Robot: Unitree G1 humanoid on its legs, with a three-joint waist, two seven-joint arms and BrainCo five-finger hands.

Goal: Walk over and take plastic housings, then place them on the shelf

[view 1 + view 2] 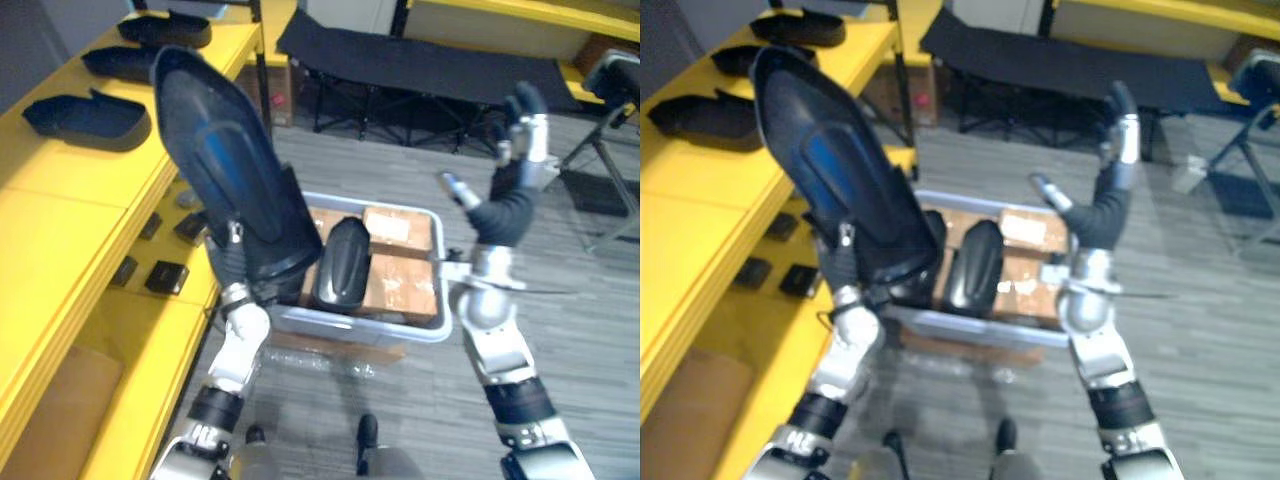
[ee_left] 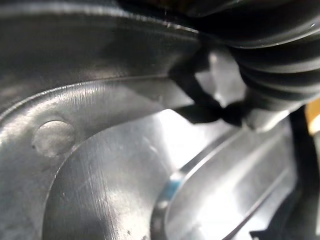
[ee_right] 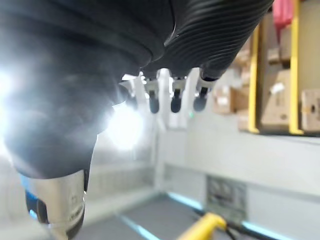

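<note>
Left hand (image 1: 234, 240): closed on the lower end of a large dark housing (image 1: 225, 160), with one silver finger across its near face and the rest hidden behind it. The piece is carried high and tilted, close beside the yellow shelf (image 1: 70, 220) on the robot's left. Right hand (image 1: 528, 150): raised above the far side of the bin, fingers straight and spread, holding nothing. Three shelved housings (image 1: 85, 118) lie in a row on the top board. Below, a grey bin (image 1: 400, 330) holds two spare housings (image 1: 340, 262) resting on cardboard boxes (image 1: 400, 285). Judgement: pick-up is complete and the placing step is in hand. The next move calls for carrying the piece left over the bare board nearer than the row (space appears free there), lowering it flat, then letting go. The one-handed hold on a long piece makes a slip possible.
</note>
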